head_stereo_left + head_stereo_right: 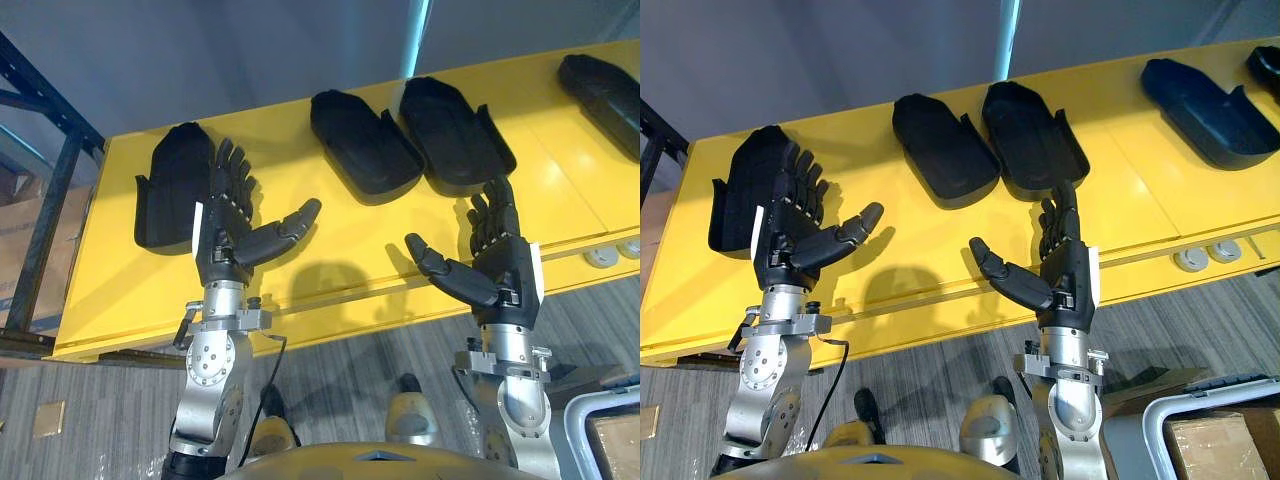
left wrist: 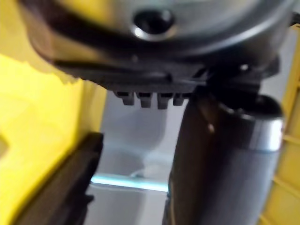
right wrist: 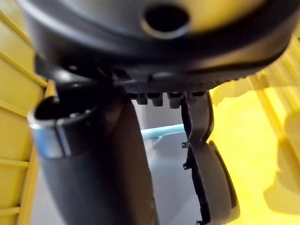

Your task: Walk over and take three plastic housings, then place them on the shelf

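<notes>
- Faces a yellow bench that carries a row of black plastic housings, all lying flat on its top.
- Holds the left hand above the near right part of the leftmost housing; fingers straight and slightly spread, thumb stuck out to the side, nothing gripped. Cannot tell whether the fingertips touch the housing.
- Holds the right hand palm inward at the near end of the third housing; fingers straight and close together, thumb stretched toward the other hand, nothing gripped. Cannot tell contact here either.
- Leaves the second housing between the two hands, farther back on the bench, open side up, touching or nearly touching the third along one flank.
- Shows a fourth housing well apart toward the right end of the bench, and the edge of a fifth at the far right corner.
- Shows two small white round pieces on the bench's front ledge, right of the right hand.
- Catches, in the wrist views, a dark housing rim against the yellow past each hand.
- Includes a dark metal rack at the bench's left end and a grey bin with a cardboard box on the floor at lower right.
</notes>
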